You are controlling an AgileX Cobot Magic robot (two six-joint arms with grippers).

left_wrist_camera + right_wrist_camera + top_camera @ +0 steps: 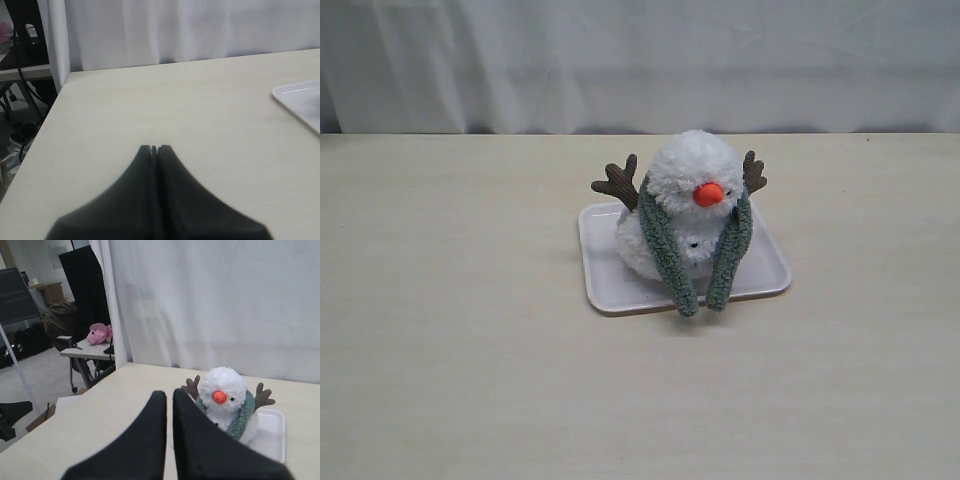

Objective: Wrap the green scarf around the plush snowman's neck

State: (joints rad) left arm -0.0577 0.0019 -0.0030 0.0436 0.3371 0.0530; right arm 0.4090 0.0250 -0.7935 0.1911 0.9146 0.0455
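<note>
Left gripper [154, 149] hangs over the table [150, 100], jaws pressed together with nothing between them. At mid-table the plush snowman [688, 178] sits on a white tray [766, 272], the green scarf [663, 245] draped round it below the head, both ends hanging down its front to the tray's near rim. Right gripper [169, 394], closed and empty, points toward the snowman from well apart.

I see a white tray [605, 280] on the pale table [440, 380], a white curtain [640, 60] behind, and a pink plush toy [98, 333] farther away.
</note>
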